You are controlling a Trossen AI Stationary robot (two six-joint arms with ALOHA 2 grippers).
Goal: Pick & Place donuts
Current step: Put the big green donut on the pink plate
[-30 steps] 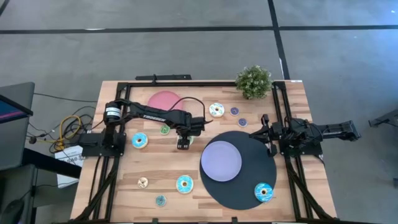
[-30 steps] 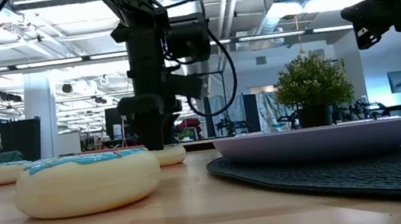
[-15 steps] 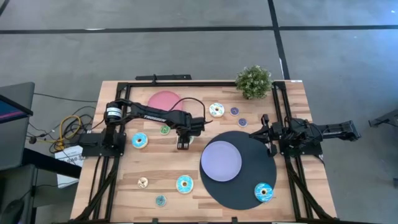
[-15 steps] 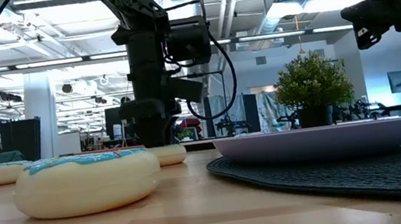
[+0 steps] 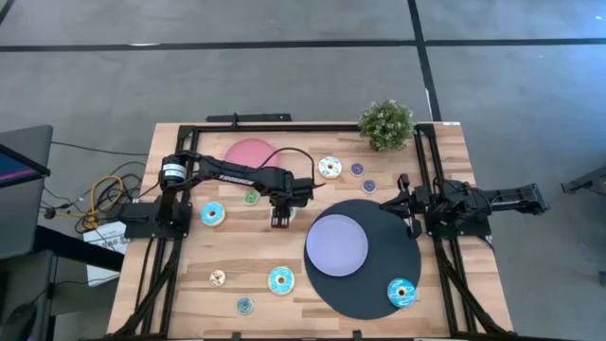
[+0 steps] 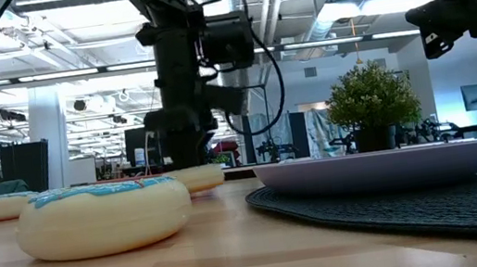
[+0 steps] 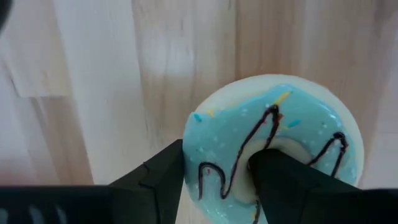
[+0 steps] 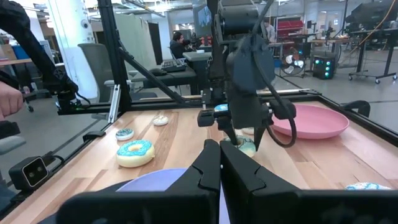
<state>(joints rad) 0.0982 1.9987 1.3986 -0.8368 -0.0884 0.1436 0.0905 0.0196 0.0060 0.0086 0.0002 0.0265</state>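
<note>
Left wrist view puts us right on the grip: the left tool [image 7: 214, 180] has one finger through the hole of a teal-iced donut [image 7: 273, 140] and the other against its outer edge, pinching one side of the ring above the wooden surface [image 7: 93, 93]. From overhead we find that tool [image 5: 280, 218] just beside the dark round mat [image 5: 379, 289], on the side toward the pink plate [image 5: 248, 152], with the lavender plate [image 5: 337, 244] lying on the mat close by. Farther off, beyond the mat, the right tool [image 5: 407, 204] waits with its fingers shut on nothing. We judge the hold risky because only one side of the ring is pinched: the donut could tilt or slip free during the lift. Carried low, it might also clip the lavender plate's rim and drop short, onto the mat.
</note>
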